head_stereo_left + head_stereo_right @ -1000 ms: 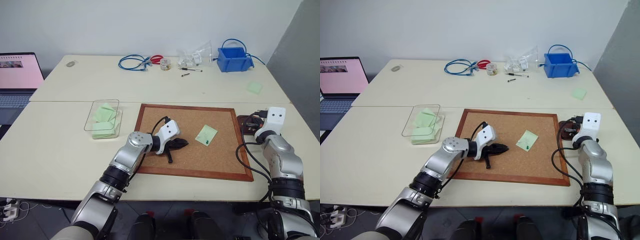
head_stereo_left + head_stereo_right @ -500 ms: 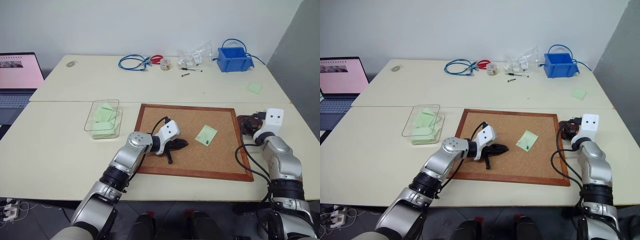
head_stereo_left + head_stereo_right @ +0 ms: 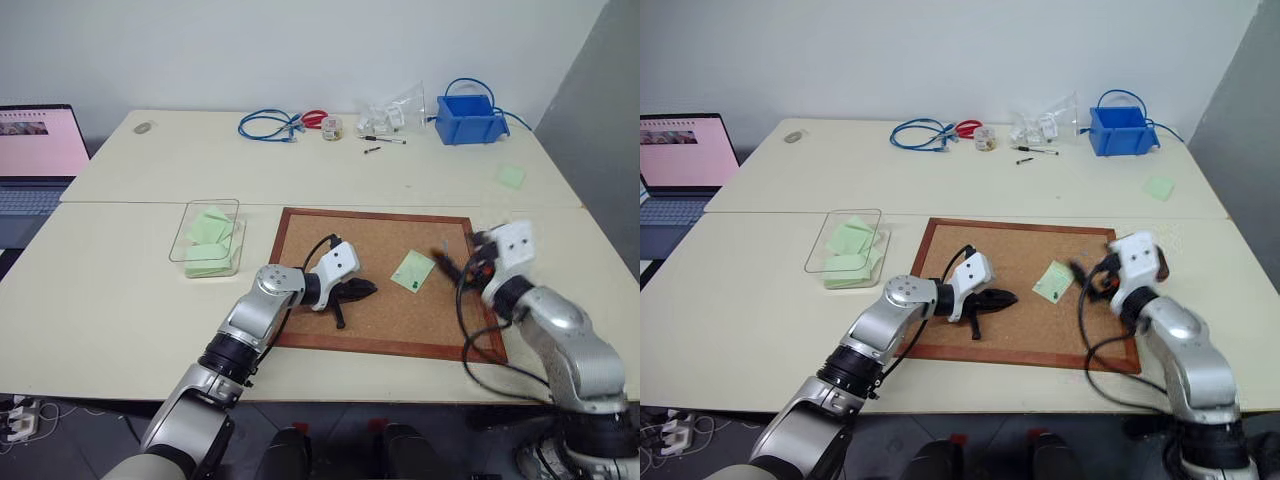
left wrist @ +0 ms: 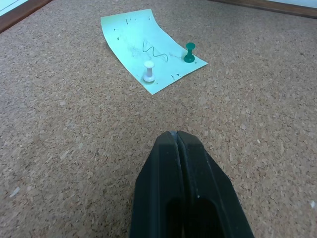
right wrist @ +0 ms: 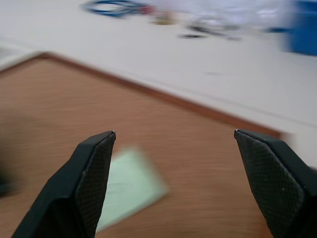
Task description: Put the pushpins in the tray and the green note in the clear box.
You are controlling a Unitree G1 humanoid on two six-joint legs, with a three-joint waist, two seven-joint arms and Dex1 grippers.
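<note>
The green note (image 3: 412, 270) lies on the cork board (image 3: 300, 325), right of centre. Two pushpins stand in it, a white pin (image 4: 148, 72) and a green one (image 4: 188, 52). My left gripper (image 3: 368, 289) rests shut and empty on the board, a short way left of the note and pointing at it. Just right of the note, my right gripper (image 3: 455, 268) hovers open and empty over the board's right edge, with the note (image 5: 131, 191) ahead of it. My right hand hides the tray. The clear box (image 3: 190, 222) sits left of the board with pale green slips in it.
At the table's back are a blue bin (image 3: 466, 118), a blue cable (image 3: 265, 124), red scissors (image 3: 313, 117) and a plastic bag (image 3: 390, 108). Another green slip (image 3: 510, 176) lies at the far right. A laptop (image 3: 35, 150) stands at the left.
My right gripper has swung left, from beyond the board's right edge onto the board near the note, and has opened wide. The left gripper has not moved.
</note>
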